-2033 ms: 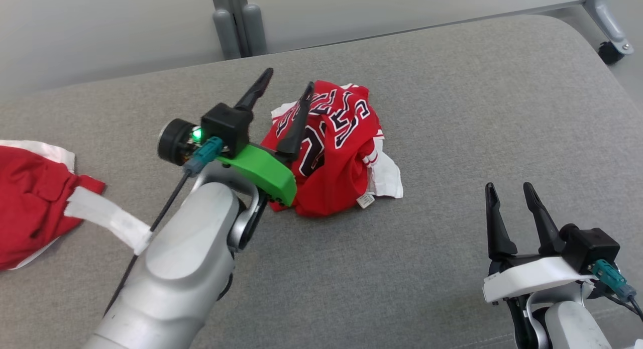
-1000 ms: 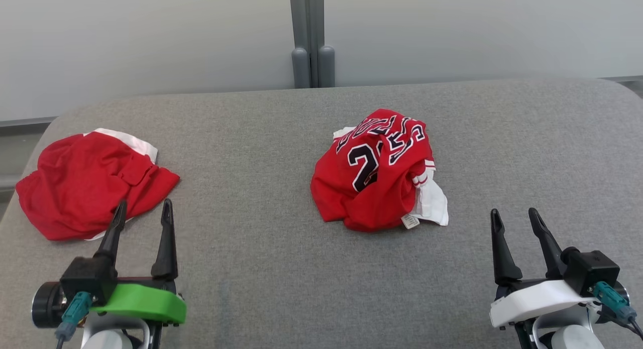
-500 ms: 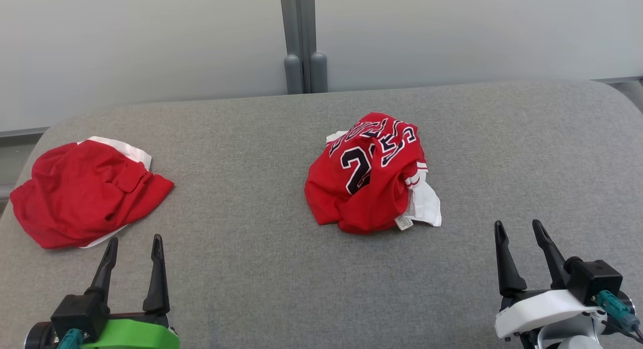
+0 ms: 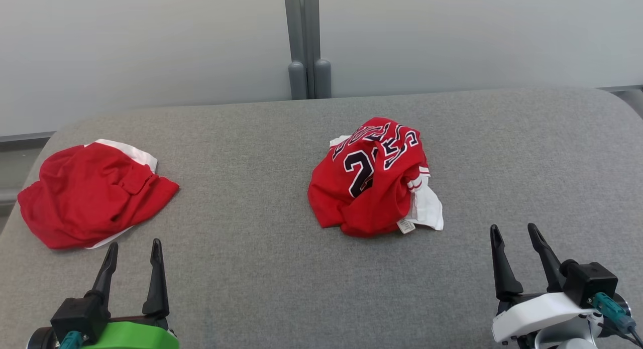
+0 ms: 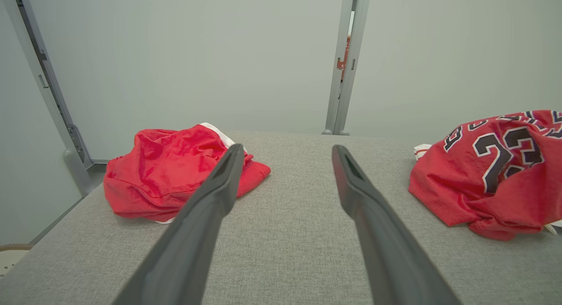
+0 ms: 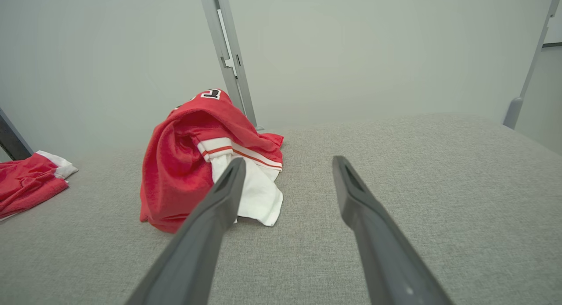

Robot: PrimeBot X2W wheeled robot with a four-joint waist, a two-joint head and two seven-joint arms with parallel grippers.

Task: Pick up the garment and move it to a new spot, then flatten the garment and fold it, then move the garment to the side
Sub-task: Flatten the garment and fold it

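The garment (image 4: 371, 183) is a crumpled red jersey with black numbers and a white lining, heaped at the middle of the grey padded surface (image 4: 251, 268). It also appears at the right in the left wrist view (image 5: 491, 177) and left of centre in the right wrist view (image 6: 184, 164). My left gripper (image 4: 134, 243) stands open at the near left, empty, well apart from the jersey (image 5: 287, 148). My right gripper (image 4: 513, 227) is open and empty at the near right, a little short of the jersey's white corner (image 6: 288, 159).
A second red garment with white trim (image 4: 90, 193) lies bunched near the surface's left edge, just beyond my left fingertips (image 5: 175, 177). A grey post (image 4: 306, 42) and pale wall panels stand behind the far edge. The surface's corners are rounded.
My left arm has pulled back from over the jersey to the near left corner, fingers empty. The head camera has swung meanwhile. The right gripper has hardly moved, and the jersey lies still.
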